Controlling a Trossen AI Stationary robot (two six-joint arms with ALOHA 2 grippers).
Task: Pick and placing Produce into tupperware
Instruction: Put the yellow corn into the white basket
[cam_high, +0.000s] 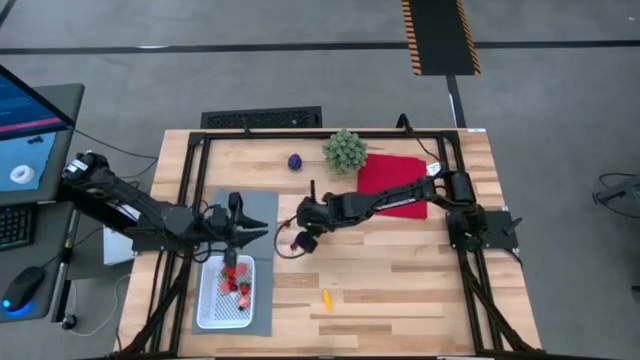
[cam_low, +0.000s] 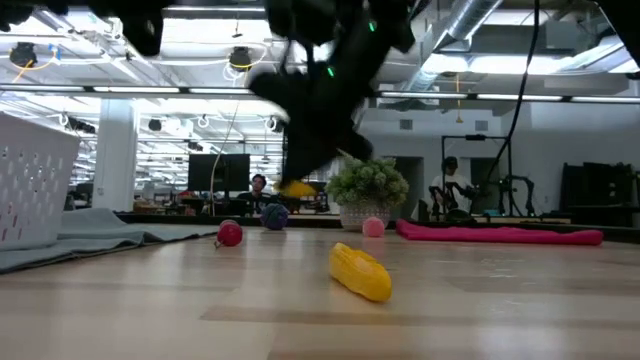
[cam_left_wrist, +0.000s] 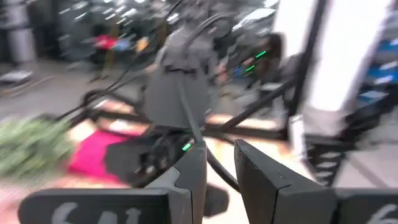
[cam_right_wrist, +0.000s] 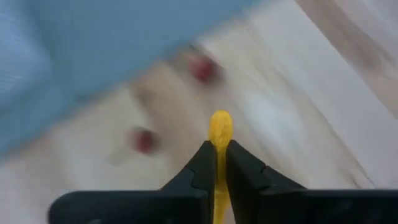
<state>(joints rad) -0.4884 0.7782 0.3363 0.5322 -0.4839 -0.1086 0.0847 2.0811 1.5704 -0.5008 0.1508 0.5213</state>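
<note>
The white mesh tupperware (cam_high: 208, 305) stands on a grey mat (cam_high: 262, 212) near the table's near-left part, with several red produce pieces (cam_high: 238, 283) inside. My left gripper (cam_high: 240, 236) hovers open just beyond the tupperware's far end; in its wrist view (cam_left_wrist: 221, 168) nothing sits between the fingers. My right gripper (cam_high: 301, 242) is at mid-table, right of the mat, shut on a small yellow produce piece (cam_right_wrist: 219, 124). A yellow piece (cam_high: 326, 298), a purple ball (cam_high: 295, 161) and two red pieces (cam_right_wrist: 202, 68) (cam_right_wrist: 144, 140) lie on the wood. My right gripper pinches the small yellow piece between its two fingers, and the piece's rounded end (cam_right_wrist: 220, 119) sticks out past the fingertips (cam_right_wrist: 244, 163). The fingers slant down toward the table. The piece is lifted clear of the wood, as the low view (cam_low: 297, 187) shows.
A green bushy plant (cam_high: 345, 150) sits at the far middle, and a red cloth (cam_high: 392, 180) toward the far right, partly under my right arm. In the low view the yellow piece (cam_low: 360, 272), a red ball (cam_low: 230, 234) and a pink piece (cam_low: 373, 227) lie on the wood. Black frame rails (cam_high: 190, 180) border the table.
</note>
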